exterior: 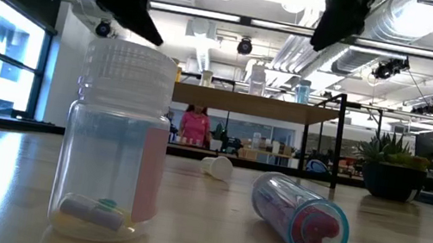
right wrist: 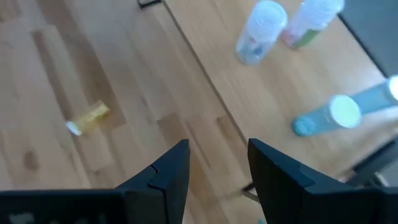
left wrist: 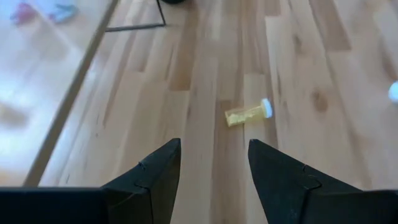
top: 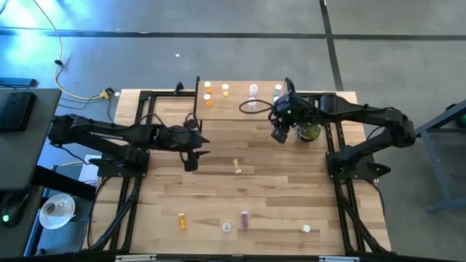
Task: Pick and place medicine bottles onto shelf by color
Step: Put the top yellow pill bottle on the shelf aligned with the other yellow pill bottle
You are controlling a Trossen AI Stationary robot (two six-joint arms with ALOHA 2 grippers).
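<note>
Yellow bottle (top: pixel 237 166) lies on its side mid-table, well short of the shelf (top: pixel 240 102), where I see several bottles already standing. My left gripper (top: pixel 192 161) hovers beside that bottle, fingers apart and empty. My right gripper (top: pixel 280 135) hangs at the shelf's front edge, also parted, holding nothing.

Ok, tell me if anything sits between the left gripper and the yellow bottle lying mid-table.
Nothing visible does. The left gripper hangs open above bare wood, and only plank lies between it and the yellow bottle on its side. The right gripper is off by the shelf.
</note>
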